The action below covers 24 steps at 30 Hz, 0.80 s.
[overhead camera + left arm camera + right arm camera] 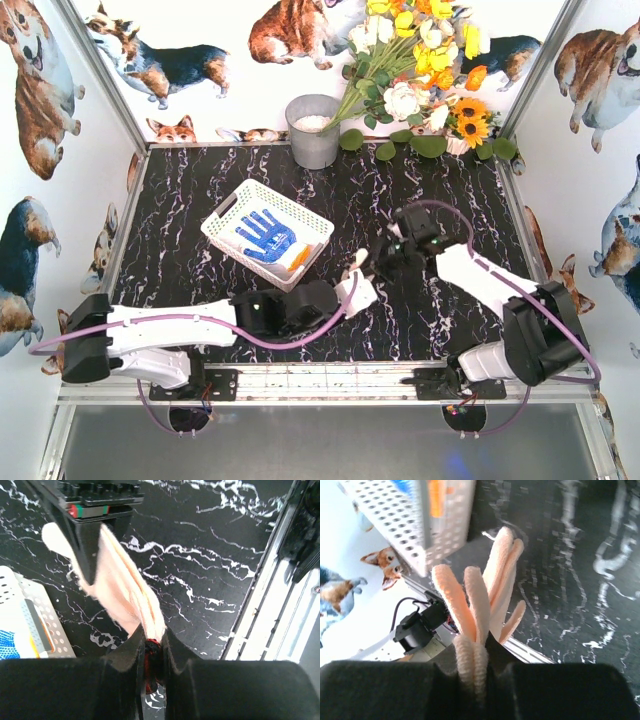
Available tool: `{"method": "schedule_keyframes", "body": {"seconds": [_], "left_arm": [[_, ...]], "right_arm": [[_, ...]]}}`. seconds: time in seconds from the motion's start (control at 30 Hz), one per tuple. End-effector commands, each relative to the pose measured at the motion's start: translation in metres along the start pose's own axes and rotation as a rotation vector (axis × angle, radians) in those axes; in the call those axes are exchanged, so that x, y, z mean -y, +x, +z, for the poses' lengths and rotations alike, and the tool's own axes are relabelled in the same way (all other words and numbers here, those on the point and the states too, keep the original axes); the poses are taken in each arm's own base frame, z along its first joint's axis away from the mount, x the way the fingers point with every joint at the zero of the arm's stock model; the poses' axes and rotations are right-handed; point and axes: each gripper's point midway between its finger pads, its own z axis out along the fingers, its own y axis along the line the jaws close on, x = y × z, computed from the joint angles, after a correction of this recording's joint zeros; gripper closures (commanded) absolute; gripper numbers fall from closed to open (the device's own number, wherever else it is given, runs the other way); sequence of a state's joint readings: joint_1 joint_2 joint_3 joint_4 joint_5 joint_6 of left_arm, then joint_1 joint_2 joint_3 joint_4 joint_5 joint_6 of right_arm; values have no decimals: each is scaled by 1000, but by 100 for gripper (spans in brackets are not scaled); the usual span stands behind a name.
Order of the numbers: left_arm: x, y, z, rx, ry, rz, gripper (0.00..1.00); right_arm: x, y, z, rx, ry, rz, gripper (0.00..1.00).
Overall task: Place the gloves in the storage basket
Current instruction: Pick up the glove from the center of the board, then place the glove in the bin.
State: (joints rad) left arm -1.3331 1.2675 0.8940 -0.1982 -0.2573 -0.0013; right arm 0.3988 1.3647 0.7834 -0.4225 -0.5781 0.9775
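white perforated plastic basket [35,630]: cut off by left edge in left wrist view; blurred, cropped at top in right wrist view | blue-and-white knit glove [7,645]: only a corner shows in left wrist view | pale peach knit glove [125,600]: cuff end hidden inside left gripper [152,647] | grey metal bucket [313,140]: contents too small to tell

White, black-jointed arms [165,332] (purple cables [300,343])

A cream glove [358,262] sits between both arms [300,305], near the white basket [290,208].

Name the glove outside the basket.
The cream glove, gripped by left claw and right claw; the blue-and-white glove lies in the basket.
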Motion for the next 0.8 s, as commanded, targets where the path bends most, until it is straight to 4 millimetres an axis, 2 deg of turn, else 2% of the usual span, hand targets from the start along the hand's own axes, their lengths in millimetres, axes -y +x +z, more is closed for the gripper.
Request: {"method": "schedule_keyframes", "body": {"seconds": [0.0, 0.1, 0.3, 0.57, 0.77], "left_arm": [[-5, -34, -21, 58, 29, -15, 100], [-19, -42, -27, 52, 20, -30, 100], [-55, -42, -38, -13, -58, -63, 100], [-103, -12, -53, -133, -240, -101, 100], [-130, 8, -60, -203, -317, -127, 100]], "right_arm": [[-70, -15, -31, 79, -154, -239, 100], [-102, -19, -32, 74, -197, -336, 100], [-155, -26, -3, 47, -248, -524, 100], [-216, -38, 48, 29, -419, -719, 100], [-247, -36, 85, -5, -532, -805, 100]]}}
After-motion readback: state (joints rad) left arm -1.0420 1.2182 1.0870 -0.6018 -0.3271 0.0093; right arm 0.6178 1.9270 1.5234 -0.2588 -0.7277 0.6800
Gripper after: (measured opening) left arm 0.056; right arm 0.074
